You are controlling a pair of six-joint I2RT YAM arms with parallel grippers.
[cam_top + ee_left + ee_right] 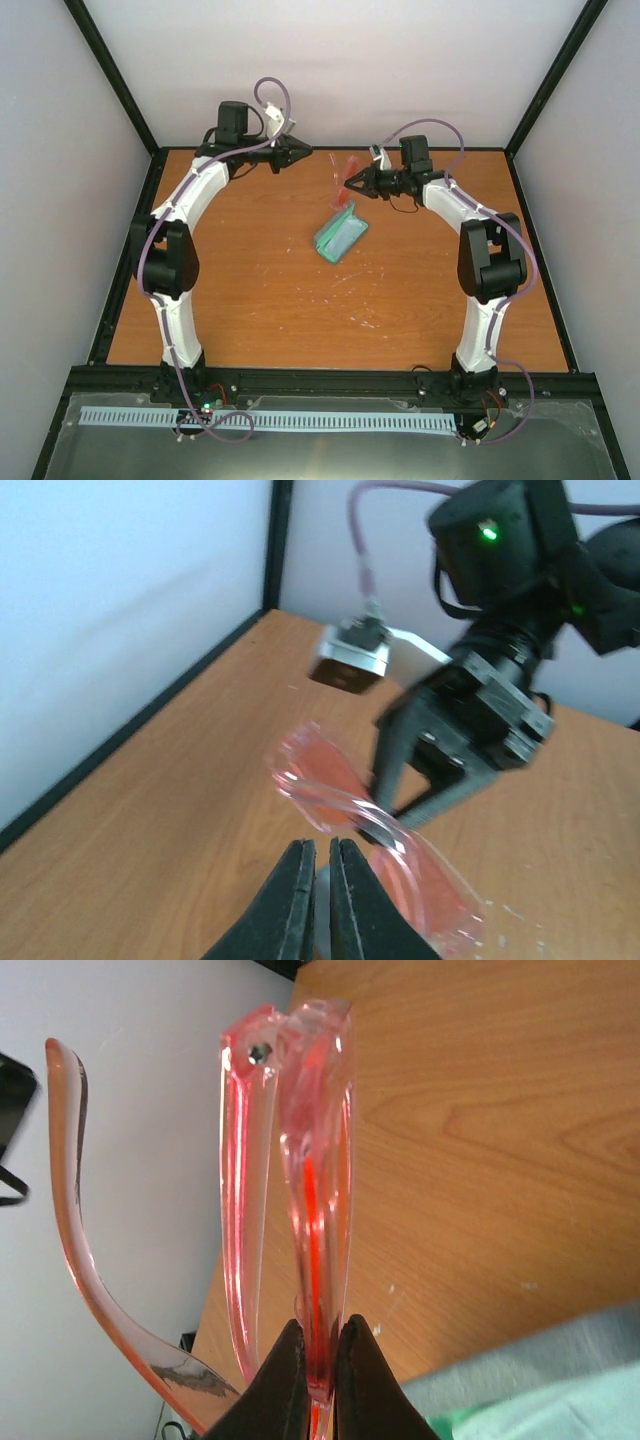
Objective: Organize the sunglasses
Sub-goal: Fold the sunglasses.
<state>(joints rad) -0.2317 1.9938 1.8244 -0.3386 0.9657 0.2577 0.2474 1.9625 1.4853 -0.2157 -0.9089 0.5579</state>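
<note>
**A:** Right gripper [320,1365], state?

**B:** Clamped on the sunglasses [300,1150]. Right wrist view: both dark fingers pinch the pinkish-red see-through front near its middle. The frame rises edge-on above the fingertips. One temple arm lies close along the front. The other curves out well to the left.

**A:** Position of the sunglasses?

**B:** Top view: towards the back of the wooden table [250,300], a little right of centre, at the tip of the right arm. They stand roughly upright at the fingertips, reaching above and below them. Whether the lowest edge touches the wood, I cannot tell.

**A:** Left gripper [322,880]?

**B:** Fingers drawn almost together, only a thin slit between them. No grip on anything is visible. Left wrist view: it points at the sunglasses from just beside them, apart from the lens. Top view: it sits to the left of the sunglasses at about the same depth.

**A:** Other items?

**B:** A teal oblong case [340,235] lies flat on the table, nearer the arm bases than the sunglasses and apart from them. It sits diagonally. Neither gripper touches it.
</note>
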